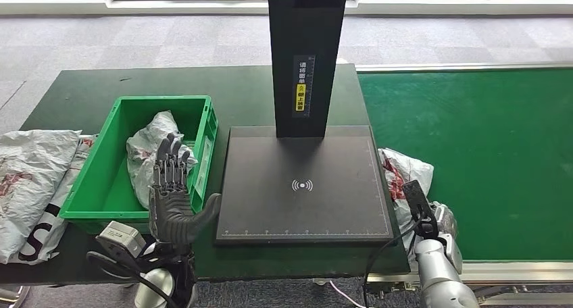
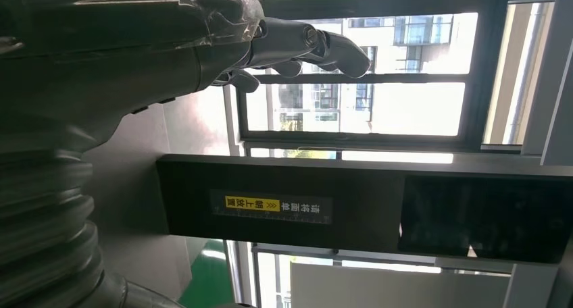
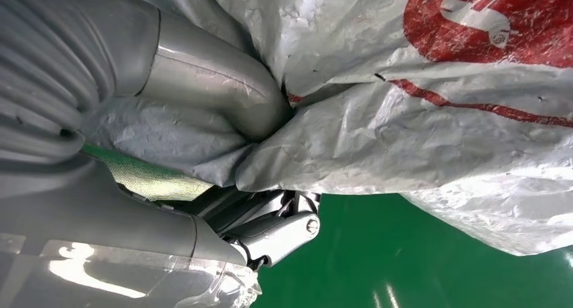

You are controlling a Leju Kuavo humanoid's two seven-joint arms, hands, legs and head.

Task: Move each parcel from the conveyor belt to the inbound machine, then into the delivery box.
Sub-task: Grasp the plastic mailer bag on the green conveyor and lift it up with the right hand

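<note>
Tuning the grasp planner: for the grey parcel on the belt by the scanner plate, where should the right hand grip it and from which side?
Probably a bunched fold near the edge facing the robot. The parcel is a limp, crumpled bag held at the belt's edge, so a gathered pinch suits it better than a wide wrap. The right hand already grips such a fold, thumb pressed into the plastic, coming from the robot's side.

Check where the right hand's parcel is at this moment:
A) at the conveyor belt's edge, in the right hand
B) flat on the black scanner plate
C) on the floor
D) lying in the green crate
A: the right hand grips the grey parcel over the green conveyor belt, beside the scanner plate.
</note>
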